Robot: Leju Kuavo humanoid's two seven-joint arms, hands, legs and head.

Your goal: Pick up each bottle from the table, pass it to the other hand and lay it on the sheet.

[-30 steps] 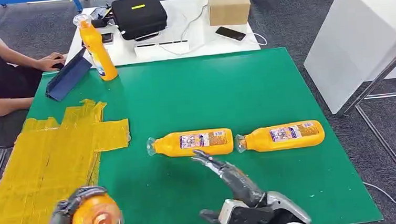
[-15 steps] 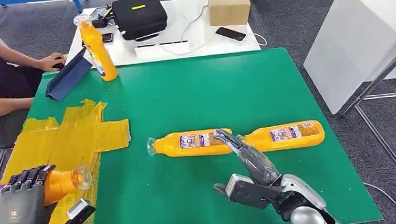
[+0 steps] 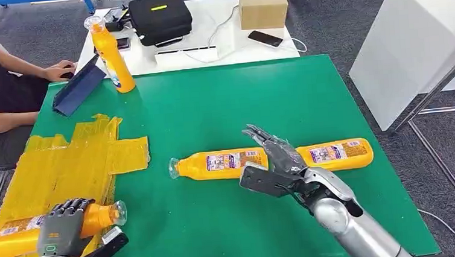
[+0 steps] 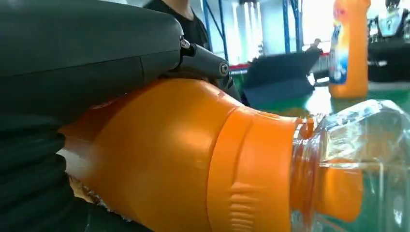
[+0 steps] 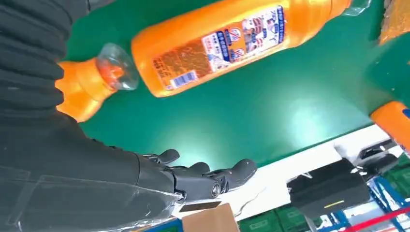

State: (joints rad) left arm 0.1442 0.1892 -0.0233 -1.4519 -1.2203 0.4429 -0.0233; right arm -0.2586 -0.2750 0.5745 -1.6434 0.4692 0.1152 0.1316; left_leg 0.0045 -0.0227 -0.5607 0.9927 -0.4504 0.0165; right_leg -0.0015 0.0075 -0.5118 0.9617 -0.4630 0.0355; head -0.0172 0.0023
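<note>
An orange bottle with a clear cap lies on its side on the yellow sheet at the near left. My left hand grips it near the neck, and the left wrist view shows the bottle's neck and cap close up. Two more orange bottles lie end to end on the green table, one in the middle and one to its right. My right hand hovers open over where they meet, its fingers spread above the middle bottle. Another bottle stands upright at the far left.
A person sits at the left with an arm beside the white table behind. A dark blue tablet case leans at the green table's far left corner. A black case, a cardboard box and a phone lie beyond. A white cabinet stands right.
My left hand has turned its bottle from end-on to lying flat and lowered it onto the sheet. My right hand has reached forward over the two lying bottles.
</note>
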